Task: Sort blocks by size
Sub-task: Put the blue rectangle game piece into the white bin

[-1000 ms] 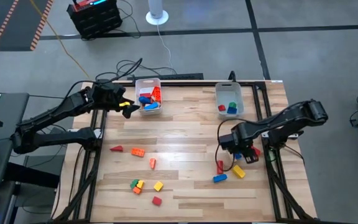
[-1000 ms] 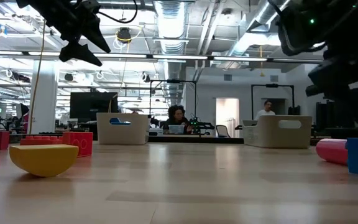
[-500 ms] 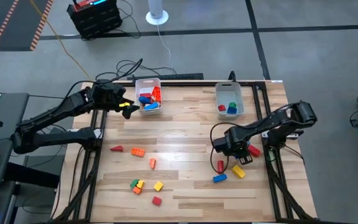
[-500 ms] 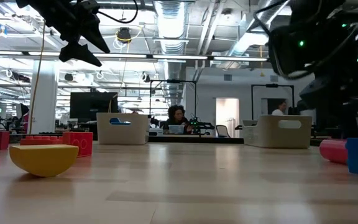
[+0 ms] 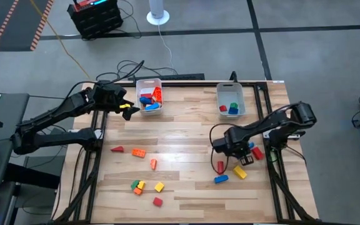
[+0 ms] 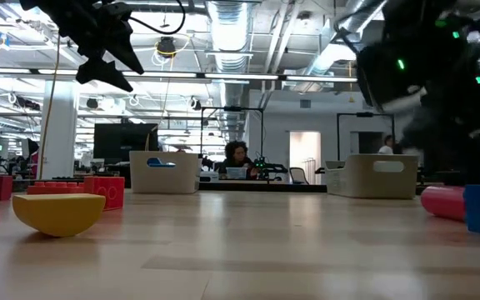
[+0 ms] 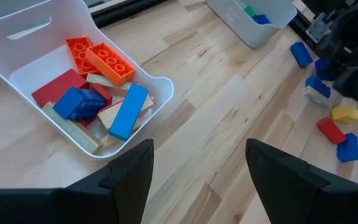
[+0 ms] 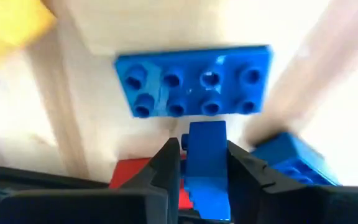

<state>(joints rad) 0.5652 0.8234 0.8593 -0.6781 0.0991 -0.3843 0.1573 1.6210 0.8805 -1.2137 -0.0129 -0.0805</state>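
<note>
high view shows a wooden table (image 5: pixel 186 125) with two clear bins at the far edge. the left bin (image 5: pixel 149 97) holds a pile of blocks in red, orange, blue and tan. the right bin (image 5: pixel 230 100) holds a few blocks in green, blue and red.

more blocks lie loose on the table. on the left side there is a red block (image 5: pixel 117 149), an orange block (image 5: pixel 139 152), and a small orange one (image 5: pixel 153 164) near them. closer to the front edge sit a little green and yellow bunch (image 5: pixel 137 186), a yellow block (image 5: pixel 159 186) and a red block (image 5: pixel 157 201).

the right gripper (image 5: pixel 232 143) is low over the blocks on the right side of the table. in the right wrist view its two fingers (image 8: pixel 166 165) pinch a small blue block (image 8: pixel 207 149) between them. a long blue block (image 8: pixel 194 81) with round bumps lies flat just past it. beside the gripper on the table are a red block (image 5: pixel 220 167), a blue block (image 5: pixel 221 179) and a yellow block (image 5: pixel 240 172).

the left gripper (image 5: pixel 125 107) hangs just beside the left bin, up off the table. its fingers (image 7: pixel 129 171) are spread apart with nothing between them, and the left bin (image 7: pixel 73 93) full of blocks shows past them.

low view shows a yellow block (image 6: pixel 58 210) and red blocks (image 6: pixel 105 190) up close.
</note>
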